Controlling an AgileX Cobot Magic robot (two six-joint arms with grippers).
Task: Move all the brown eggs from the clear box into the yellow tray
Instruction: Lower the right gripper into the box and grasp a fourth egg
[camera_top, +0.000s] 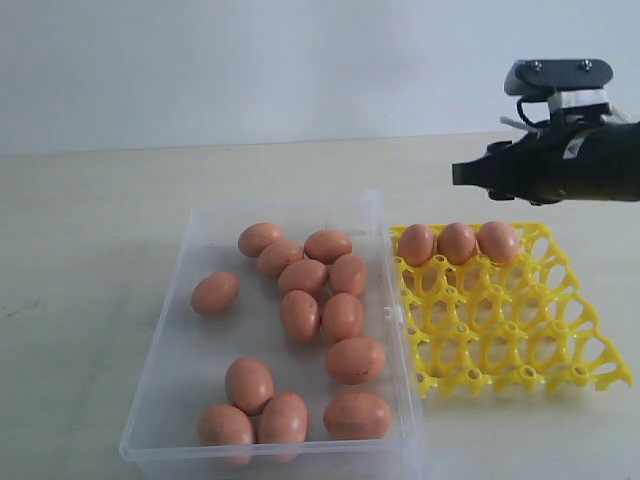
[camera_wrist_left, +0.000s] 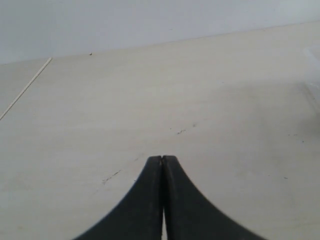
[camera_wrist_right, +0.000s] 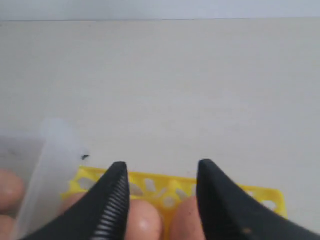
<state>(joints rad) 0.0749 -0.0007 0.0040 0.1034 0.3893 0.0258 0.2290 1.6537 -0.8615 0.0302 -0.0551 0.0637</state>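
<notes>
Several brown eggs (camera_top: 303, 277) lie loose in the clear box (camera_top: 160, 360) at the left. Beside it on the right, the yellow tray (camera_top: 520, 330) holds three brown eggs (camera_top: 457, 242) in its back row. My right gripper (camera_top: 460, 175) hangs above and just behind that row, clear of the eggs. In the right wrist view it (camera_wrist_right: 162, 164) is open with nothing between its fingers. Two tray eggs (camera_wrist_right: 145, 220) and the tray's edge (camera_wrist_right: 160, 182) show below it. My left gripper (camera_wrist_left: 162, 158) is shut and empty over bare table, and it does not show in the exterior view.
The pale wooden table (camera_top: 90, 230) runs round the box and tray, with a plain wall behind. The clear box wall (camera_wrist_right: 50, 150) stands close to the tray's left edge. The tray's front rows (camera_top: 500, 350) hold no eggs.
</notes>
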